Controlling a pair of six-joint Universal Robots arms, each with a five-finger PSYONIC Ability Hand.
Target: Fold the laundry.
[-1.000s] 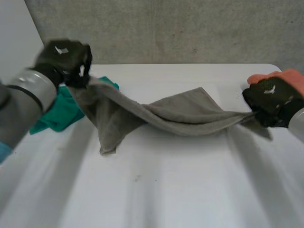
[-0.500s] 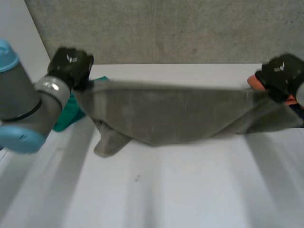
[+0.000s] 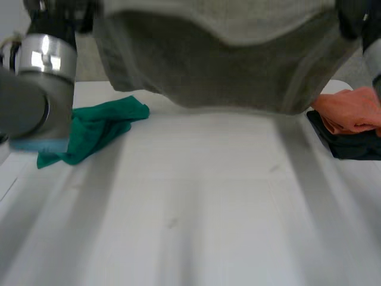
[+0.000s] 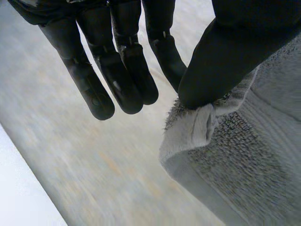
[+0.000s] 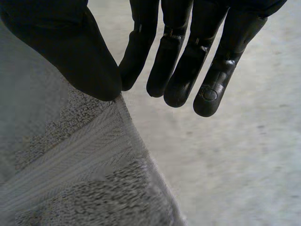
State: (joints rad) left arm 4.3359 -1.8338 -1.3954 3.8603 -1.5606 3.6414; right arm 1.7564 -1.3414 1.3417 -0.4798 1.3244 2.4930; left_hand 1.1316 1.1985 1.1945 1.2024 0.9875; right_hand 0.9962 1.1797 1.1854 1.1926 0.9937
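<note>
I hold the grey towel (image 3: 226, 65) up above the desk (image 3: 196, 208), spread wide between my two arms. My left robot hand (image 4: 124, 70) pinches one upper corner under its thumb, with the fingers straight. My right robot hand (image 5: 188, 66) pinches the opposite corner the same way. On the desk a green cloth (image 3: 95, 128) lies at my left. At my right an orange cloth (image 3: 351, 110) rests on a dark cloth (image 3: 345, 146).

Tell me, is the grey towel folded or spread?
Spread: the towel hangs above the table, stretched between the left hand and right hand.
</note>
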